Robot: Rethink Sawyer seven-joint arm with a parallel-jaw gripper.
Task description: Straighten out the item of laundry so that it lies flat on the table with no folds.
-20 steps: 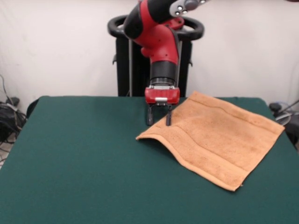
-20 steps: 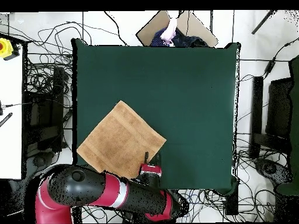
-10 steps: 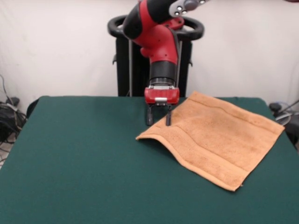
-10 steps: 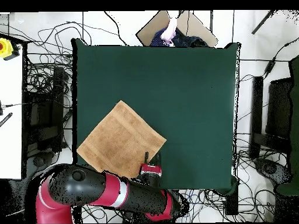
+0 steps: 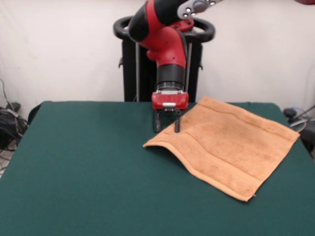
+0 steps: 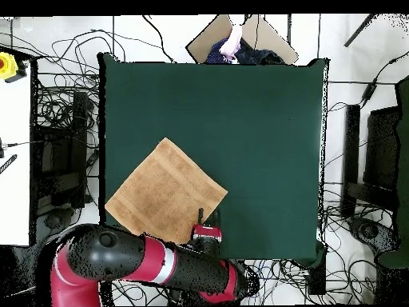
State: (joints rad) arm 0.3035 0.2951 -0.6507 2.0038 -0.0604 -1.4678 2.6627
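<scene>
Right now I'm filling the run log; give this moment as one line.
towel: spread, left corner raised | gripper: open, at towel's left edge | table: green

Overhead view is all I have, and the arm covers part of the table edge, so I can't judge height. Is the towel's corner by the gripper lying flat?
Observer: No. In the front view the towel rises at that corner, with a shadow under its edge.
Operator: Is the gripper holding it?
Observer: The gripper hangs just behind the corner, jaws apart; the fingers show nothing between them.
Operator: Any folds elsewhere?
Observer: The rest looks spread on the table, with only its woven bands crossing it.
</scene>
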